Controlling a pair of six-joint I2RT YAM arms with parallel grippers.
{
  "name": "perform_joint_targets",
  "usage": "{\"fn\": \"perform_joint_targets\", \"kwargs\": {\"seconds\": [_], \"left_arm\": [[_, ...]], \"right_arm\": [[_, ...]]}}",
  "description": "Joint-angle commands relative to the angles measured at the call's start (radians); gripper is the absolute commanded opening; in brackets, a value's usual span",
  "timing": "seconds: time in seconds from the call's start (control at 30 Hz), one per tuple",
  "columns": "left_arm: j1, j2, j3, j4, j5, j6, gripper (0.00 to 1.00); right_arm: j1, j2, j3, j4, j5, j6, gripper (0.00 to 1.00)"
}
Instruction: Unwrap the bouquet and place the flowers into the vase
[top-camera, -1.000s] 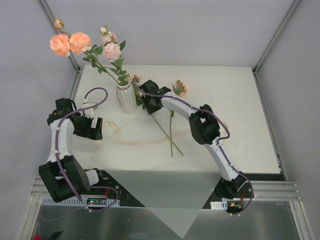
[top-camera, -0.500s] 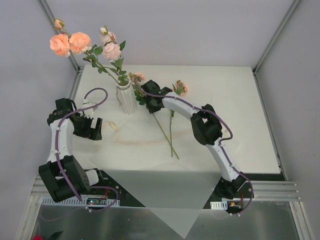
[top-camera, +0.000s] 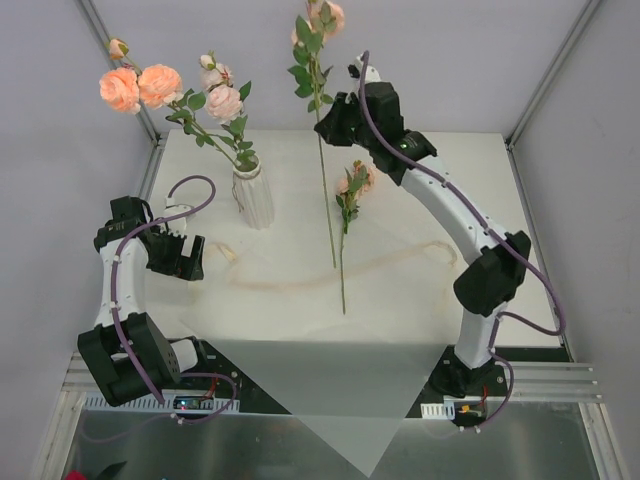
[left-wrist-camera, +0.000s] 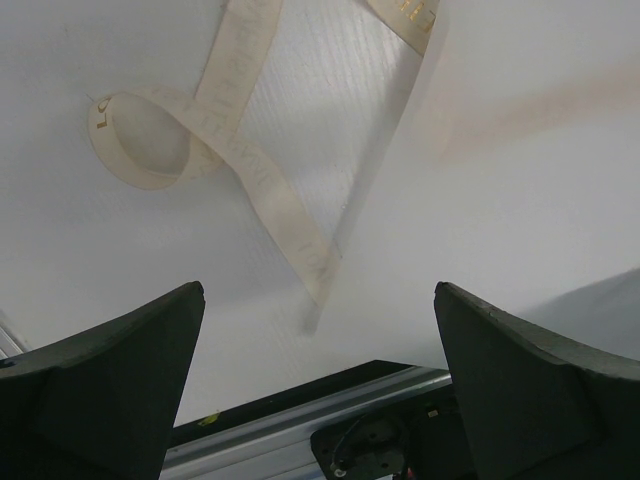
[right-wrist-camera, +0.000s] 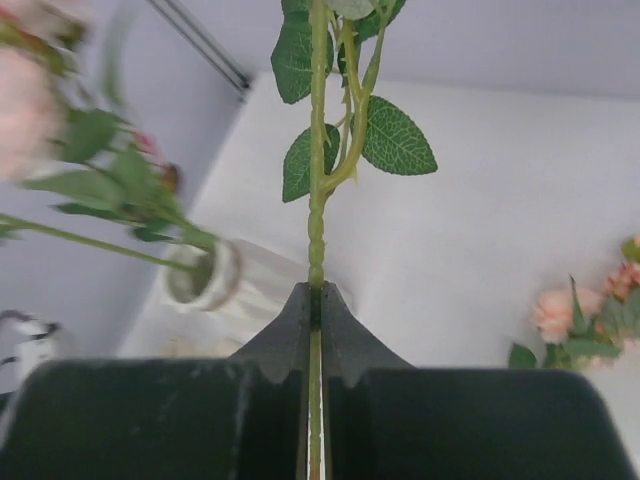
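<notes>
My right gripper (top-camera: 330, 117) is raised high over the back of the table and shut on a flower stem (top-camera: 325, 190). The stem hangs upright, with a peach bloom (top-camera: 322, 14) at the top. In the right wrist view the jaws pinch the green stem (right-wrist-camera: 318, 225) at my right gripper (right-wrist-camera: 316, 296). The white ribbed vase (top-camera: 253, 196) (right-wrist-camera: 224, 277) stands left of it and holds several roses (top-camera: 140, 87). Another flower (top-camera: 353, 184) (right-wrist-camera: 566, 313) lies on the table. My left gripper (top-camera: 194, 262) (left-wrist-camera: 318, 335) is open and empty above the loose ribbon (left-wrist-camera: 232, 150). The bouquet is undone.
The flat white wrapping paper (top-camera: 312, 385) overhangs the table's near edge. The pale ribbon (top-camera: 300, 281) trails across the middle of the table (top-camera: 450, 190). Grey walls and metal frame posts (top-camera: 545, 90) close in the back and sides.
My right gripper closed on a stem beside the vase and lifted it up and back, so the flower now hangs upright in the air. The left arm has not moved.
</notes>
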Motion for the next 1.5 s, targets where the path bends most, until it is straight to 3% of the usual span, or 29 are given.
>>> {"fn": "perform_joint_targets", "kwargs": {"seconds": [0.0,0.17,0.2,0.23,0.33,0.5,0.8,1.07,1.47], "left_arm": [[0.001,-0.029,0.01,-0.009,0.008,0.009,0.99],[0.001,-0.035,0.015,-0.017,0.008,0.011,0.99],[0.001,-0.038,0.015,-0.017,0.008,0.011,0.99],[0.001,-0.038,0.015,-0.02,0.01,0.011,0.99],[0.001,-0.037,0.015,-0.02,0.007,0.011,0.99],[0.001,-0.038,0.007,-0.025,0.001,0.017,0.99],[0.001,-0.044,-0.007,-0.031,-0.021,0.04,0.99],[0.001,-0.038,-0.002,-0.031,-0.021,0.041,0.99],[0.001,-0.043,-0.001,-0.032,-0.005,0.04,0.99]], "right_arm": [[0.033,-0.144,-0.018,0.293,-0.061,0.046,0.01],[0.094,-0.198,-0.105,0.796,-0.082,-0.07,0.01],[0.11,-0.195,-0.134,0.9,-0.094,-0.161,0.01],[0.127,-0.187,-0.151,1.112,-0.126,-0.211,0.01],[0.168,-0.083,-0.087,1.278,-0.224,-0.325,0.01],[0.199,0.023,0.112,1.284,-0.26,-0.345,0.0],[0.21,0.135,0.226,1.292,-0.236,-0.369,0.0],[0.211,0.172,0.179,1.323,-0.211,-0.336,0.0],[0.214,0.158,-0.071,1.393,-0.157,-0.305,0.0]]}}
